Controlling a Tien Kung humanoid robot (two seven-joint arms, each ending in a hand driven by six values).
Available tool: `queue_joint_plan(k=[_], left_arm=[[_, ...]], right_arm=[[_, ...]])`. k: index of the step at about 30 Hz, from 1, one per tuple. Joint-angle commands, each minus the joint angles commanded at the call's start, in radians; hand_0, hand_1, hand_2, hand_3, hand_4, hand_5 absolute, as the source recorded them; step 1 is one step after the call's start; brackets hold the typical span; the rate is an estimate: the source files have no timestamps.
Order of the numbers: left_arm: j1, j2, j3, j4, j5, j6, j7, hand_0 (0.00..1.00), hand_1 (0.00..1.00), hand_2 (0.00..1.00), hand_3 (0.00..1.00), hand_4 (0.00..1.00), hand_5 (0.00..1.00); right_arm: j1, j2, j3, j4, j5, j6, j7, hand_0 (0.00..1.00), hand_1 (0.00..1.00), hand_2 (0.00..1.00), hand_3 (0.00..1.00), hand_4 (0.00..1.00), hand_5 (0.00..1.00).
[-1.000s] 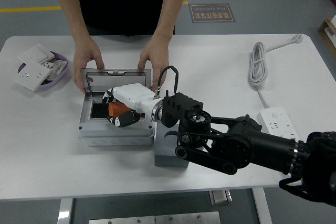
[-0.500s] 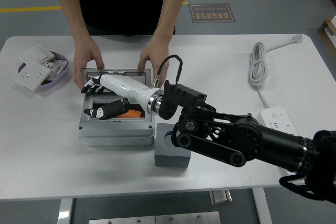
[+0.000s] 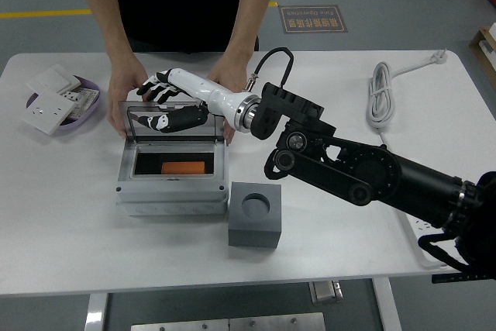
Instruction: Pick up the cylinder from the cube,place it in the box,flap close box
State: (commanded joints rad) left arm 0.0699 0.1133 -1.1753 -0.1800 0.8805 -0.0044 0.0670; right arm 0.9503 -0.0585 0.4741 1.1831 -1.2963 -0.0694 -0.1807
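The box (image 3: 172, 178) sits below the fingers, steadied at its far side by the person's hands (image 3: 126, 92), so that it cannot slide. The lid (image 3: 174, 121) stands open right at the right hand (image 3: 167, 102), whose fingers are spread and hold nothing, placed to flap it shut. The orange cylinder (image 3: 184, 167) lies inside the box. The cube (image 3: 255, 214) is empty.

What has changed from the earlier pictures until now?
The right hand let go of the orange cylinder, now lying in the box, then rose back to the open lid. The person's hands, the gray cube and the box stayed in place.
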Motion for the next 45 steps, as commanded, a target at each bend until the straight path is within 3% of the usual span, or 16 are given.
queue_joint_plan(k=[11, 16, 25, 34, 45], left_arm=[[-0.003, 0.000, 0.006, 0.000, -0.003, -0.005, -0.005, 0.923, 0.852, 0.854, 0.951, 0.002, 0.002], [-0.003, -0.001, 0.007, 0.000, -0.003, -0.005, -0.005, 0.923, 0.852, 0.854, 0.951, 0.002, 0.002], [-0.001, -0.002, 0.009, 0.000, -0.006, -0.005, -0.007, 0.923, 0.852, 0.854, 0.951, 0.002, 0.002], [0.004, -0.002, 0.006, 0.000, -0.011, -0.003, -0.008, 0.923, 0.852, 0.854, 0.951, 0.002, 0.002], [0.006, 0.001, 0.006, 0.000, -0.014, 0.000, -0.009, 0.923, 0.852, 0.854, 0.951, 0.002, 0.002]], right_arm=[[0.010, 0.009, 0.003, -0.057, 0.005, -0.004, 0.026, 0.819, 0.693, 0.720, 0.724, 0.718, 0.347], [-0.003, -0.001, -0.022, -0.051, 0.007, -0.004, 0.028, 0.819, 0.693, 0.720, 0.724, 0.718, 0.347], [-0.028, -0.054, -0.047, 0.015, -0.002, -0.005, 0.028, 0.818, 0.692, 0.714, 0.716, 0.718, 0.351], [-0.049, -0.125, -0.079, 0.138, -0.005, -0.006, 0.009, 0.812, 0.691, 0.714, 0.714, 0.716, 0.351], [-0.070, -0.146, -0.130, 0.209, 0.037, 0.003, 0.001, 0.808, 0.690, 0.718, 0.713, 0.712, 0.356]])
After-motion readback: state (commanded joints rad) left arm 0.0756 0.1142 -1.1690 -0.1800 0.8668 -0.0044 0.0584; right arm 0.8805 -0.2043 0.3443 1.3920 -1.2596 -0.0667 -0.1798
